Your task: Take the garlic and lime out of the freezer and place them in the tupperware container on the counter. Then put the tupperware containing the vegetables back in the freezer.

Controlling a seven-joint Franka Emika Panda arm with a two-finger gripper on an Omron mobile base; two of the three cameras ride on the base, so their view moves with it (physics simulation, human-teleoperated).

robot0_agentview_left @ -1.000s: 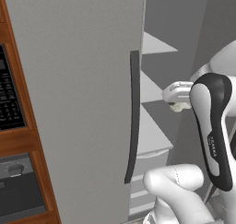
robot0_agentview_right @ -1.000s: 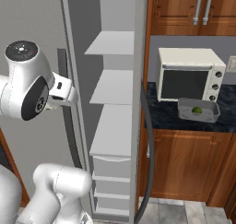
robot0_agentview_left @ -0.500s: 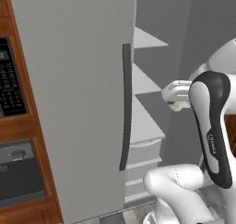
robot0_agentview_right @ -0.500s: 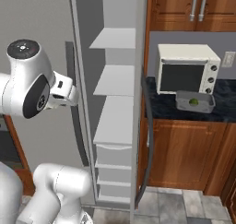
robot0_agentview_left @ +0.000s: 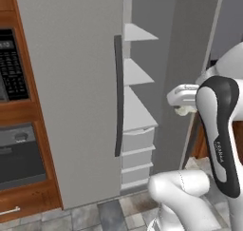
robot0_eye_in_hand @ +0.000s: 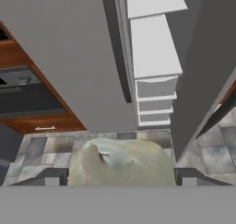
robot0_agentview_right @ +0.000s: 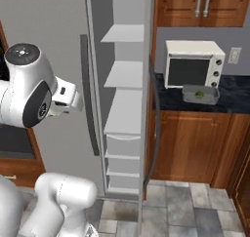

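Garlic (robot0_eye_in_hand: 122,162) sits clamped in the wide-spread gripper (robot0_eye_in_hand: 120,177), clear of freezer (robot0_eye_in_hand: 156,57) shelves.

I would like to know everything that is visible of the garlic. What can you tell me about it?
The garlic is an off-white bulb with matte, slightly wrinkled skin and a small pointed fold on one side. It sits between the two dark fingers, which appear to touch its sides. It is held in the air in front of the open freezer, above the tiled floor.

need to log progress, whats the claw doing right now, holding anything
claw: closed on the garlic, the off-white bulb sitting between its fingertips.
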